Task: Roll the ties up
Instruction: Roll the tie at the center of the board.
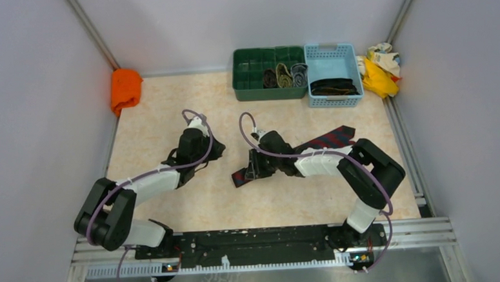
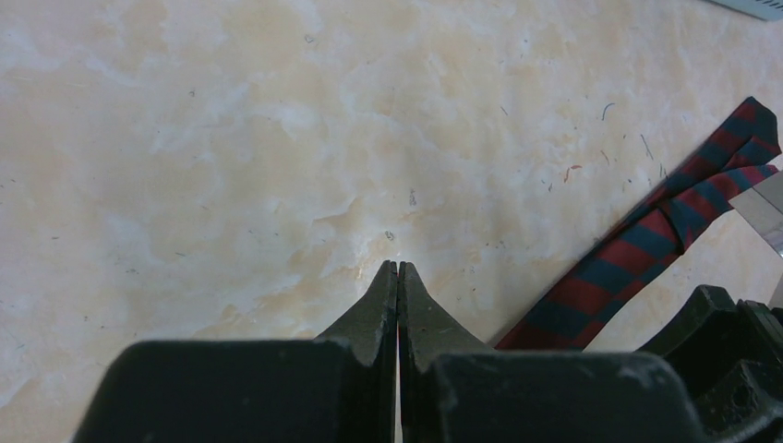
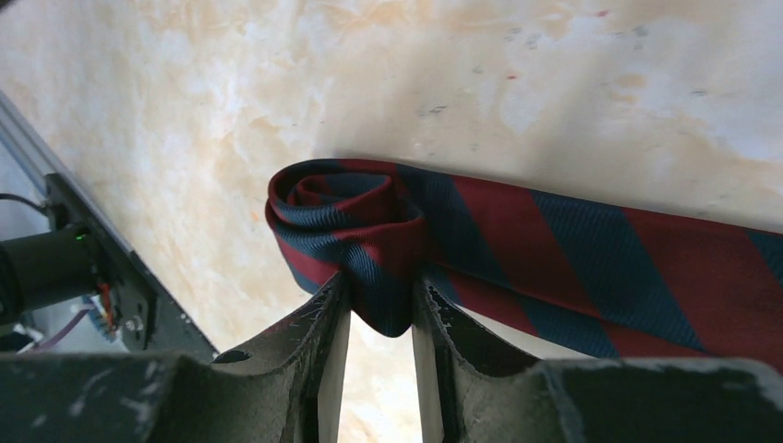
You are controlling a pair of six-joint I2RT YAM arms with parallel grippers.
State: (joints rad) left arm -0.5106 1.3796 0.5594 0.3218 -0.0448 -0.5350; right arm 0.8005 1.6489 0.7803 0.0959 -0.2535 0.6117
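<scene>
A dark red and navy striped tie (image 1: 328,139) lies slantwise on the table middle. Its narrow end is curled into a small roll (image 3: 342,208). My right gripper (image 3: 380,286) is part open around that roll, both fingers pinching its fabric; it sits over the tie's lower left part (image 1: 254,166). My left gripper (image 2: 398,269) is shut and empty, resting just above the bare table left of the tie (image 2: 665,231). In the top view it is left of the tie (image 1: 217,149). Three rolled ties (image 1: 284,76) sit in the green tray. Dark ties (image 1: 333,86) lie in the blue basket.
A green divided tray (image 1: 251,73) and a light blue basket (image 1: 331,54) stand at the back. An orange cloth (image 1: 125,88) lies at the back left corner. Yellow and cream rags (image 1: 379,66) lie at the back right. Metal rails edge the table.
</scene>
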